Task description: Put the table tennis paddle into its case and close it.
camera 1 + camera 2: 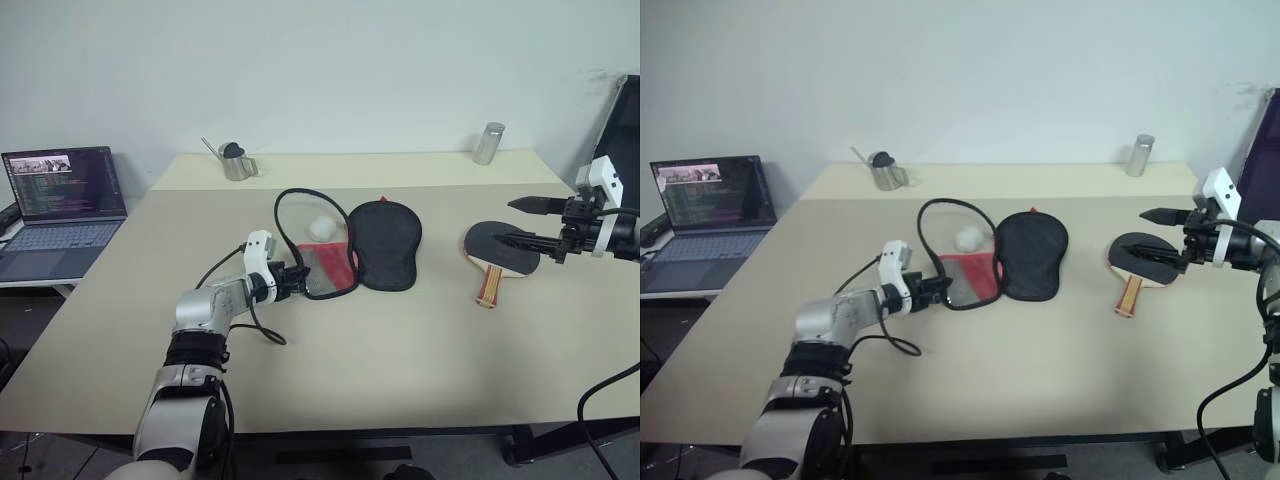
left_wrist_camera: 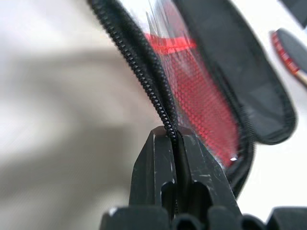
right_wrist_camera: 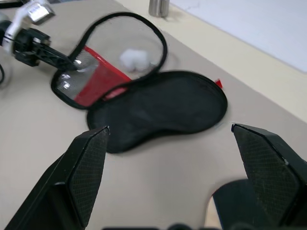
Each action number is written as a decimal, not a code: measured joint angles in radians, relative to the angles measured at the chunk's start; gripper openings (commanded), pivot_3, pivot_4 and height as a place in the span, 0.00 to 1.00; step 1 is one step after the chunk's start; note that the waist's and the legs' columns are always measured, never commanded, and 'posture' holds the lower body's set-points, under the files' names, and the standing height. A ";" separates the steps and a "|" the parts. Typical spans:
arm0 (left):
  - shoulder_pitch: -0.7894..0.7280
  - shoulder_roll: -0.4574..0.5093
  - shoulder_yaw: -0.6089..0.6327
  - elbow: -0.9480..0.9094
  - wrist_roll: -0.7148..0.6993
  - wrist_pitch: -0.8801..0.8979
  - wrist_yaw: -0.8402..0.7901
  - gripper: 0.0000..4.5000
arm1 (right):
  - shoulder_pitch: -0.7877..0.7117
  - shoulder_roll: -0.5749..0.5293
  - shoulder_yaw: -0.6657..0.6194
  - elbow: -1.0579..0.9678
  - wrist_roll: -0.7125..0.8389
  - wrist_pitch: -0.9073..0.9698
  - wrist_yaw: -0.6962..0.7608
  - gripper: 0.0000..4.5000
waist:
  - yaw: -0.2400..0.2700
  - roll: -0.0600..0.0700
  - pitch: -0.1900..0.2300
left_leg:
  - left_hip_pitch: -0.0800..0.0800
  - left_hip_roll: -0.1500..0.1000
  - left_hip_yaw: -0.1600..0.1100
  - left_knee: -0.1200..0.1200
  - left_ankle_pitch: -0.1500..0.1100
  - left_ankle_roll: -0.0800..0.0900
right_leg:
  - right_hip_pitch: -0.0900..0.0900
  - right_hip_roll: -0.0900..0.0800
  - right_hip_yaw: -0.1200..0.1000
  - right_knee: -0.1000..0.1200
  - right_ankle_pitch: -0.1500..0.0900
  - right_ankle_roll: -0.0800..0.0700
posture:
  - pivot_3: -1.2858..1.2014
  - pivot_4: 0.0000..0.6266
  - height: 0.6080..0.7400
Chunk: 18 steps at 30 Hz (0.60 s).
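Left eye view showed the case lying unzipped on the beige bench, its black half spread flat and its red, clear-panelled half beside it, toward the robot's left. The zip edge of that half stood up in a loop, and a small white ball sat on the bench inside the loop. The left end effector was at the near edge of the clear-panelled half; in the left wrist view its two black fingers were pressed narrowly together on the zipper teeth, so it held the case by that edge.

The table tennis paddle lay flat on the bench, well apart from the case on the robot's right, black rubber up and handle pointing toward the robot. The right end effector hovered well above the blade with its fingers spread wide and nothing between them.

At the back of the bench stood a small metal pitcher and a metal cylinder; a laptop sat on a side table to the left.

By my reading, the task was at an early stage: the case was open and steadied, but the paddle had not been picked up. Grasping it, sliding it into the case, folding the halves together and running the zip all remained.
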State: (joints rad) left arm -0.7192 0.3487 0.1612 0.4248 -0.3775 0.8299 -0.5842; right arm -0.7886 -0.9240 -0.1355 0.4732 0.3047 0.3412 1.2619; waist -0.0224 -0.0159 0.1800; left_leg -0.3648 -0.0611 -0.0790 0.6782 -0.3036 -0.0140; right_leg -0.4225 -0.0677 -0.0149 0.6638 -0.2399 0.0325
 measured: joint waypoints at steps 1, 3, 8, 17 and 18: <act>0.006 0.003 0.001 -0.015 0.000 0.010 0.005 0.23 | 0.002 0.000 0.000 -0.001 -0.009 0.001 -0.017 1.00 | 0.000 0.000 0.000 | 0.000 0.000 0.000 0.000 0.000 0.000 | 0.000 0.000 0.000 0.000 0.000 0.000 | 0.52 0.24 1.00; 0.017 0.007 0.002 -0.043 -0.003 0.022 0.010 0.38 | 0.010 0.002 0.000 -0.011 -0.019 0.006 -0.064 1.00 | 0.002 0.000 0.000 | 0.000 0.000 0.000 0.000 0.000 0.000 | 0.000 0.000 0.000 0.000 0.000 0.000 | 0.52 0.24 1.00; 0.017 0.020 0.002 -0.046 0.000 0.014 0.026 0.76 | 0.038 0.020 0.001 -0.032 -0.020 0.029 -0.119 1.00 | 0.002 0.000 0.000 | 0.000 0.000 0.000 0.000 0.000 0.000 | 0.000 0.000 0.000 0.000 0.000 0.000 | 0.52 0.24 1.00; 0.131 0.248 -0.015 -0.138 0.028 -0.108 -0.119 0.99 | 0.009 0.103 -0.009 -0.068 -0.112 0.288 -0.505 1.00 | -0.013 0.000 0.000 | 0.001 0.001 0.003 -0.002 0.000 0.000 | -0.002 0.001 0.003 0.000 0.001 -0.002 | 0.52 0.24 1.00; 0.161 0.280 -0.007 -0.162 0.014 -0.112 -0.167 0.99 | 0.009 0.128 -0.016 -0.075 -0.127 0.358 -0.576 1.00 | -0.011 0.000 0.000 | 0.001 0.001 0.002 -0.002 0.000 0.000 | -0.002 0.001 0.003 0.000 0.001 -0.002 | 0.52 0.24 1.00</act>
State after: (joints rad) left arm -0.5581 0.6289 0.1546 0.2629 -0.3632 0.7177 -0.7511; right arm -0.7797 -0.7962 -0.1513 0.3984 0.1774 0.6995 0.6855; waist -0.0336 -0.0157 0.1799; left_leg -0.3642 -0.0598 -0.0766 0.6765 -0.3037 -0.0142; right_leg -0.4247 -0.0670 -0.0120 0.6642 -0.2390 0.0307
